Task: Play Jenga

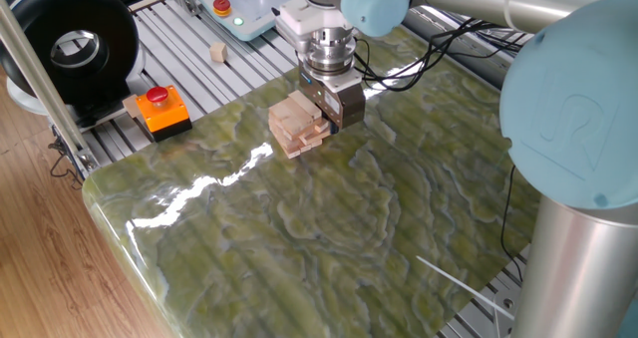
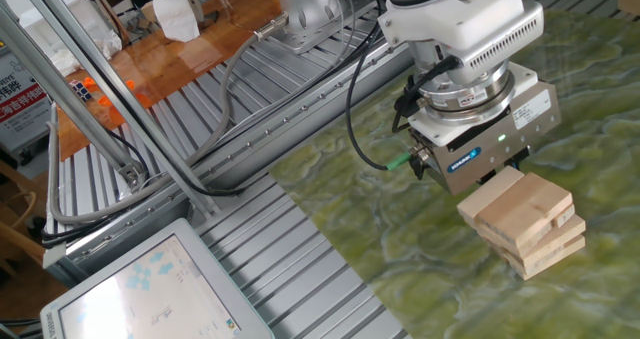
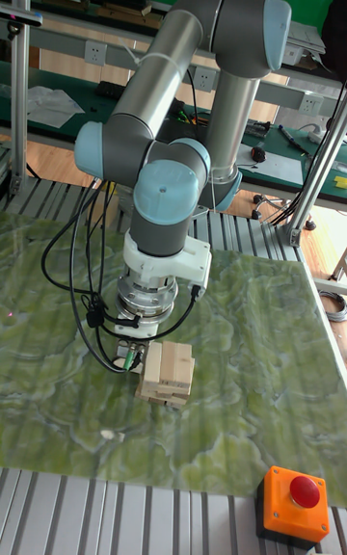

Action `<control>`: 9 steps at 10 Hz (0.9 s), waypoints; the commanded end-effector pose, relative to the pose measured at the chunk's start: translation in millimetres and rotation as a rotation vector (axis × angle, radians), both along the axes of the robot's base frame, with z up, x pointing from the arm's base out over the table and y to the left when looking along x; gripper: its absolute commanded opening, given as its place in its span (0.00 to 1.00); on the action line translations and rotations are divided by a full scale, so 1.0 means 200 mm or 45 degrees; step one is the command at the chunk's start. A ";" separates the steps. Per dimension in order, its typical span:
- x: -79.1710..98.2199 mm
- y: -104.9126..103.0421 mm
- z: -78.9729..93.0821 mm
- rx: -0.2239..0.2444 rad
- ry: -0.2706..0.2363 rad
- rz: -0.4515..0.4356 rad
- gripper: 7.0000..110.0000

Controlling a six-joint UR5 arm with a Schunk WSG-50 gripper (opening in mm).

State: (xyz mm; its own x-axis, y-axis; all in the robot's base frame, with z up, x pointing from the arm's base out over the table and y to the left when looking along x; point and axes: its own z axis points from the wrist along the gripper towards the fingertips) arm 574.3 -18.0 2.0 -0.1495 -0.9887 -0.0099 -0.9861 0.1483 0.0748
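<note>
tall fixed view: hand (image 3: 146, 355) pressed beside the jenga stack (image 3: 166, 373), its grip state unclear.

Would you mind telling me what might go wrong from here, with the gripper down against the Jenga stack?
The gripper sits tight against the Jenga stack, whose layers already look offset, so a sideways move could topple it. Its fingers are hidden behind the blocks, so I cannot tell what it holds; lifting might drag neighbouring bars.
</note>
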 end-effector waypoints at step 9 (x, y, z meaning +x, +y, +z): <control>0.01 -0.02 0.00 -0.014 -0.005 -0.001 0.00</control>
